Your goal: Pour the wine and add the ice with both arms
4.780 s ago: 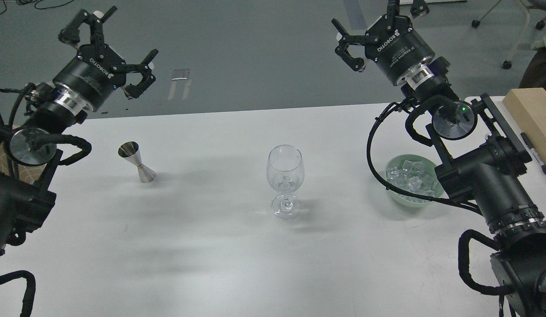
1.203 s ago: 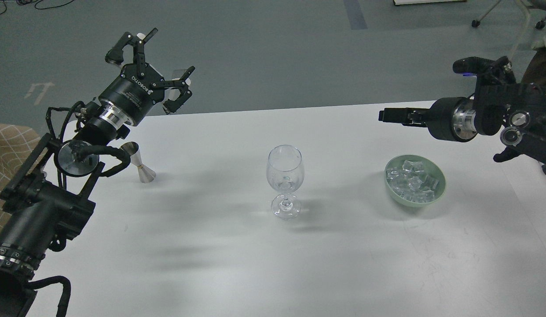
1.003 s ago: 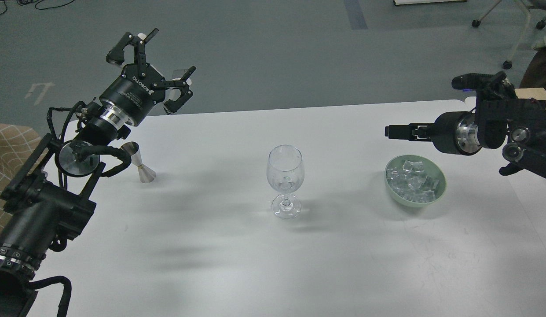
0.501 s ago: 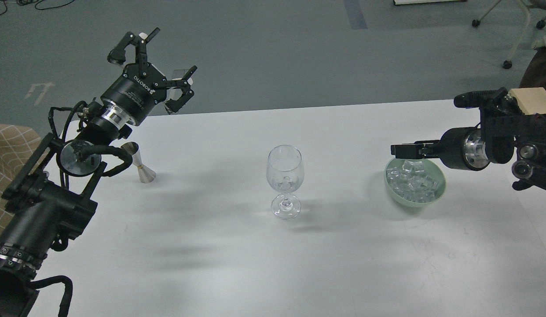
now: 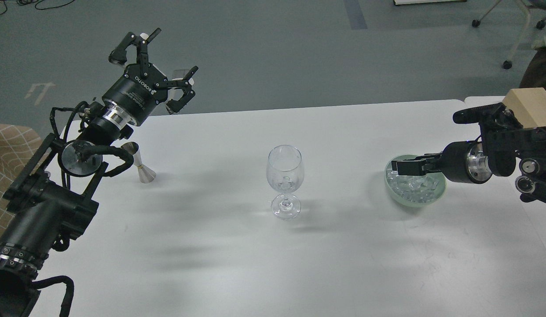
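A clear wine glass (image 5: 285, 174) stands upright at the table's middle. A pale green bowl (image 5: 392, 192) at the right holds a heap of clear ice cubes (image 5: 411, 186). My right gripper (image 5: 402, 167) points left, low over the bowl and just above the ice. It is seen side-on and dark, so its fingers cannot be told apart. My left gripper (image 5: 156, 66) is open and empty, raised over the table's far left edge. A steel jigger (image 5: 140, 165) stands on the table below the left arm.
A light wooden block (image 5: 529, 105) lies at the far right, behind the right arm. The white table (image 5: 255, 255) stretches in front of the glass. Chair wheels (image 5: 506, 65) stand on the grey floor beyond the table.
My right gripper has come down and toward me, from above the table's far edge to low over the ice in the bowl. The left arm has moved right and a little down.
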Robot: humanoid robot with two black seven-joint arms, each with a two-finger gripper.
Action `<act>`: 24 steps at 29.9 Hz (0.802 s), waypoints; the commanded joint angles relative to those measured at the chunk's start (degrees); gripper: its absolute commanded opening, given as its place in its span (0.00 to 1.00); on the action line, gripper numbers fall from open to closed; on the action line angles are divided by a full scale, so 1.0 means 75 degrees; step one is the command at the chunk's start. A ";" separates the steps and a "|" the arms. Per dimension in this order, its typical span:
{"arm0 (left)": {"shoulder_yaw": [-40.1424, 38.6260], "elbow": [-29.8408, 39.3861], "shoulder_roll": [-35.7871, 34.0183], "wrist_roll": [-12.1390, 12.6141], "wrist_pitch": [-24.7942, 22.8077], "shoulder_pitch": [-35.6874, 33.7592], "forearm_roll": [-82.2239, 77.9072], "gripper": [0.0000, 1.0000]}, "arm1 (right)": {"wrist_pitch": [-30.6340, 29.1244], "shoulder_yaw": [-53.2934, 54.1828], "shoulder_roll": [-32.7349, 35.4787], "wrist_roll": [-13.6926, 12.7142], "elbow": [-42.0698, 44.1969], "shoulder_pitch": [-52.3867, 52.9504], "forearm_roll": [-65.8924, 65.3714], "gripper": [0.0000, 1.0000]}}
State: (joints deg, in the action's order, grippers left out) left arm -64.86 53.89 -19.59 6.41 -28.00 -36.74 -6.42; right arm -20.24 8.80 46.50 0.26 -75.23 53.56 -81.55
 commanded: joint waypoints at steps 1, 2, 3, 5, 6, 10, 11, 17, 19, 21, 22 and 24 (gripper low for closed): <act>0.0000 -0.0002 -0.0001 0.0000 0.0000 0.0000 0.0000 0.98 | 0.0003 -0.0001 -0.0023 0.0000 0.0047 -0.0063 -0.0025 0.95; 0.0000 -0.0002 -0.0001 0.0000 0.0000 0.0000 0.0000 0.98 | 0.0003 -0.0001 -0.0035 0.0000 0.0059 -0.0063 -0.0025 0.95; 0.0000 0.0010 -0.0001 0.0000 0.0000 0.0000 0.0000 0.98 | 0.0003 -0.0001 -0.0047 0.0000 0.0059 -0.0063 -0.0025 0.94; 0.0000 -0.0002 -0.0001 0.0000 0.0000 0.0000 0.0000 0.98 | 0.0003 -0.0001 -0.0059 0.0000 0.0070 -0.0110 -0.0037 0.92; -0.0012 -0.0002 -0.0001 0.0000 0.0000 0.0000 0.0000 0.98 | 0.0015 -0.0001 -0.0059 0.0000 0.0070 -0.0133 -0.0048 0.86; -0.0012 -0.0002 -0.0001 0.0000 0.0000 0.0000 0.0000 0.98 | 0.0027 -0.0013 -0.0082 -0.0011 0.0094 -0.0285 -0.0200 0.82; -0.0012 -0.0002 -0.0001 0.0000 0.0000 0.0000 0.0000 0.98 | 0.0027 -0.0001 -0.0082 -0.0011 0.0129 -0.0297 -0.0235 0.82; -0.0012 0.0010 -0.0001 0.0000 0.0000 0.0000 0.0000 0.98 | 0.0085 -0.0001 -0.0141 -0.0011 0.0269 -0.0450 -0.0400 0.82; -0.0012 0.0010 -0.0001 0.0000 0.0000 0.0000 0.0000 0.98 | 0.0085 -0.0001 -0.0211 -0.0011 0.0305 -0.0496 -0.0400 0.82; -0.0012 -0.0002 0.0011 0.0000 0.0000 0.0000 0.0000 0.98 | 0.0085 -0.0001 -0.0223 -0.0011 0.0340 -0.0532 -0.0411 0.82; -0.0012 0.0010 0.0011 0.0000 0.0000 0.0000 0.0000 0.98 | 0.0085 -0.0001 -0.0234 -0.0011 0.0363 -0.0532 -0.0412 0.82; -0.0012 -0.0002 0.0011 0.0000 0.0000 0.0000 0.0000 0.98 | 0.0085 -0.0001 -0.0281 -0.0011 0.0410 -0.0532 -0.0412 0.82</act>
State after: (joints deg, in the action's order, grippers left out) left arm -64.95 53.95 -19.59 6.41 -28.00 -36.74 -6.42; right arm -19.61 8.77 44.83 0.17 -72.62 49.63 -84.62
